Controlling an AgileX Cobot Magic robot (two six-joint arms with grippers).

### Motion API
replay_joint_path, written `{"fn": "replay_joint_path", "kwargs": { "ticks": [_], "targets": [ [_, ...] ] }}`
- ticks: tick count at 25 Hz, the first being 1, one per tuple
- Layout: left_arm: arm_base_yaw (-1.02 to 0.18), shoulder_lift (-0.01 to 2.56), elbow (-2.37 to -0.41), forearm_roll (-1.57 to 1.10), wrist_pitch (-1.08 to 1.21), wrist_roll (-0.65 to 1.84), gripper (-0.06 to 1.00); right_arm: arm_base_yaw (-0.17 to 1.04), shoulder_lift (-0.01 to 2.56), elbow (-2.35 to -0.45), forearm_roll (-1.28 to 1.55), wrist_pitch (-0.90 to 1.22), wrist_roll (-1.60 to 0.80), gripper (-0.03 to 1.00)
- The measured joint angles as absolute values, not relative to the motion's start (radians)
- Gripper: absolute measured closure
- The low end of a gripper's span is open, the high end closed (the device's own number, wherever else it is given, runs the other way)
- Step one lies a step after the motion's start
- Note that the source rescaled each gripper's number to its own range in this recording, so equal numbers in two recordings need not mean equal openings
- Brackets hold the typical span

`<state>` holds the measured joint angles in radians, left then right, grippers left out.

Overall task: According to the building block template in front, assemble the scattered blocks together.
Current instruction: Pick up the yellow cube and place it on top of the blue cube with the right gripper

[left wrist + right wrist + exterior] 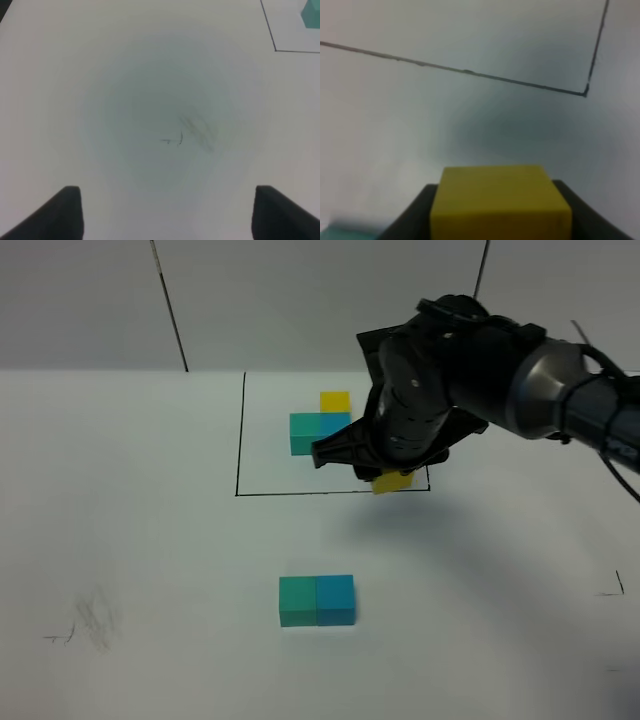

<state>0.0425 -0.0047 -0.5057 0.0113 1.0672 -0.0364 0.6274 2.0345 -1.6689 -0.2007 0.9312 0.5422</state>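
Table (pixel 150 540): white, flat, matte surface on which everything is laid out.

Right arm (pixel 520 380): dark, reaching in from the right of the high view, wrist bent down over the front right part of the rectangle.

Black outline (pixel 240 440): thin drawn rectangle at the far middle of the table. Its front right corner is seen in the right wrist view.

Template (pixel 320 425): L-shaped trio of joined cubes inside the outline. Teal and blue are set side by side, with yellow behind the blue. It is partly covered by the arm.

Teal block (pixel 297 601) and blue block (pixel 335 599): placed touching side by side on the near middle of the table, teal on the left, well apart from the outline.

Right gripper (pixel 497 222): clamped on the yellow block (pixel 500 200), a finger pressed to each side. The block is held at the front line of the outline, near its right corner, and appears raised off the table.

Left gripper (pixel 167 215): spread wide, with two dark fingertips (pixel 55 215) far apart and nothing between them, over bare table left of the outline.

Smudge (pixel 197 130): faint grey pencil marks on the near left of the table.
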Motion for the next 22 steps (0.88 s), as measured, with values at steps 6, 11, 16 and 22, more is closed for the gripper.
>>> {"fn": "replay_joint_path", "kwargs": {
  "ticks": [6,11,16,22],
  "targets": [
    [0.043,-0.005,-0.506,0.011,1.067,-0.036,0.42,0.685,2.106,-1.724,-0.216,0.957,0.733,0.70],
    [0.043,-0.005,-0.506,0.011,1.067,-0.036,0.42,0.711,2.149,-1.724,-0.221,0.959,0.833,0.70],
    [0.043,-0.005,-0.506,0.011,1.067,-0.036,0.42,0.711,2.191,-1.724,-0.227,0.962,0.848,0.70],
    [0.043,-0.005,-0.506,0.011,1.067,-0.035,0.42,0.758,2.217,-1.724,-0.288,0.968,0.854,0.70]
  ]
}}
